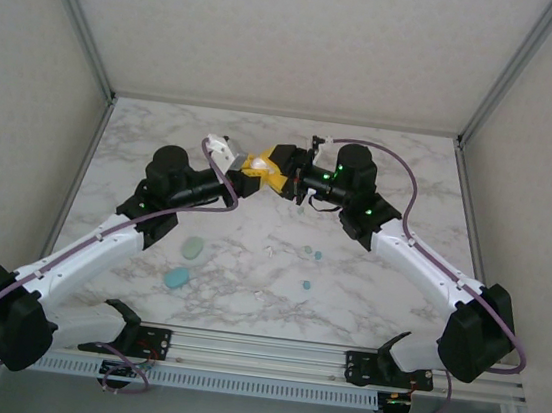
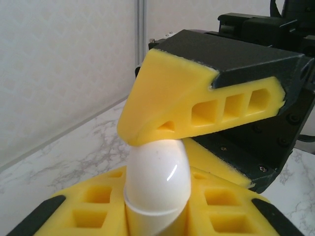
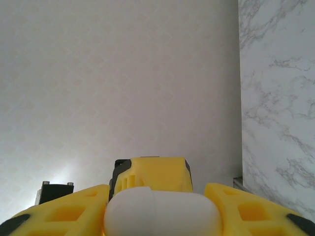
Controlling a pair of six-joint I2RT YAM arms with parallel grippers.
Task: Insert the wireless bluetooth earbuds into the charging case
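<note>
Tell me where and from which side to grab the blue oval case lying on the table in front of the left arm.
Grip the blue oval case across its narrow middle, coming straight down from above. It lies flat on the table with its long axis running diagonally, so close across the short width, not end to end; the rounded ends would probably slip out.
</note>
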